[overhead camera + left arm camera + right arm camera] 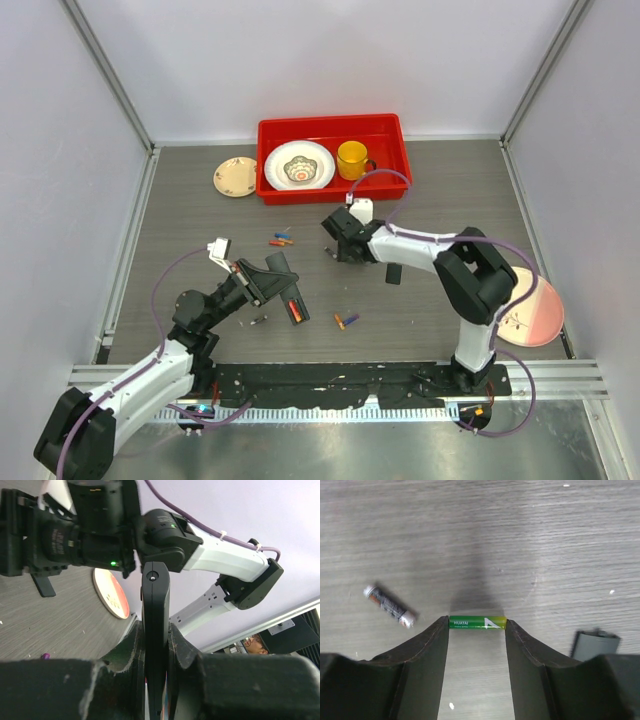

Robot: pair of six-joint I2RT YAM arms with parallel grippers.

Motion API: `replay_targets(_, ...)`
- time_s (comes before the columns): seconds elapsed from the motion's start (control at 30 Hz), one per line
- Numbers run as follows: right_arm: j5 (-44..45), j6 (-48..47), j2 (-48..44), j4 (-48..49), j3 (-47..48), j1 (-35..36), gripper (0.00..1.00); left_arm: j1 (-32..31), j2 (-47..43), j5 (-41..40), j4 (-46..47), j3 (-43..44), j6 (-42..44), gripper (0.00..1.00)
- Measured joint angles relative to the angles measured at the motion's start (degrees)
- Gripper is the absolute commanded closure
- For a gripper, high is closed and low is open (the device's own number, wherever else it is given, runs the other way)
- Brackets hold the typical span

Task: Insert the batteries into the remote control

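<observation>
So here's what we've got. The left end effector (156, 642) is clenched on the remote control (155, 600), pinching the slim black bar by its broad faces, with the rest sticking out past the fingers. From the top camera the remote sits raised and tilted over the left-middle of the worktop (200, 250). There's an orange-red strip showing at its near end, and we can't tell what that is.

The right end effector (477, 632) is down at the worktop in the middle, just in front of the red tray (270, 135). Its wrist camera shows the green battery (477, 622) held just above the wood grain, crosswise between the two fingers (427, 655). Each fingertip sits right against one end, so we'd call it gripped end to end. A grey battery (389, 606) lies off to the left of it, apart and at an angle.

We also see more loose batteries from above:
- a little orange and blue bunch (281, 239) between the two end effectors
- an orange and purple pair (346, 320) nearer the arm bases
- a small dark one (258, 321) just beside the remote

The tray holds a patterned bowl (299, 166) and a yellow mug (351, 159). A small plate (235, 177) sits just left of the tray, and a pink plate (537, 312) is over by the right arm.
</observation>
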Motion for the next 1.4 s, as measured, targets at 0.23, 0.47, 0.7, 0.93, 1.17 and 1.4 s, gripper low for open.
replay_targets(0.23, -9.97, -31.52, -13.27, 6.69, -4.37, 0.0, 0.99, 0.0, -0.2, -0.02, 0.0, 0.0, 0.0, 1.0)
replay_targets(0.47, -19.02, -72.0, -19.15, 8.83, -11.8, 0.0, 0.99, 0.0, -0.31, 0.15, 0.17, -0.07, -0.17, 1.0)
replay_targets(0.7, -26.6, -90.38, -19.06, 6.29, -17.44, -0.13, 0.99, 0.0, -0.68, 0.17, 0.22, -0.35, -0.26, 1.0)
replay_targets(0.93, -35.6, -91.84, -20.0, 5.29, -17.64, -0.11, 0.99, 0.0, -1.11, 0.15, 0.33, -0.42, -0.37, 1.0)
replay_targets(1.17, -41.48, -91.19, -17.62, 2.08, -17.64, -0.11, 0.98, 0.0, -1.03, 0.13, 0.37, -0.42, -0.39, 1.0)
replay_targets(1.4, -43.1, -89.85, -16.13, 0.17, -17.64, -0.11, 0.47, 0.0, -0.72, 0.13, 0.39, -0.44, -0.42, 1.0)
